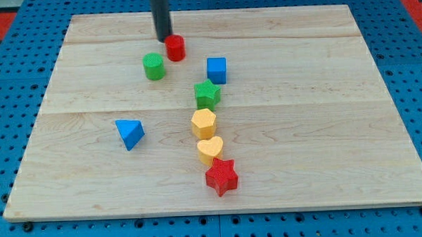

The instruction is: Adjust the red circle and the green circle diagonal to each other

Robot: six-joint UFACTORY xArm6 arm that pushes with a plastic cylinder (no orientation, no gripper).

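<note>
- The red star [221, 176], yellow heart [210, 150], yellow hexagon [203, 123] and green star [207, 94] sit in a line from the view's middle down toward its bottom. Leave them alone.
- The green circle [153, 66] sits just down and to the view's left of the red circle [175, 47]. They already look slanted from each other.
- My tip [164, 40] touches the red circle's upper left side. It is a plain rod with no claw, so it holds nothing.
- I think a tiny, slow push is best.

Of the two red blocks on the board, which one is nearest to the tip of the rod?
The red circle, near the view's top, sits right beside my tip. The red star lies far off, near the view's bottom.
</note>
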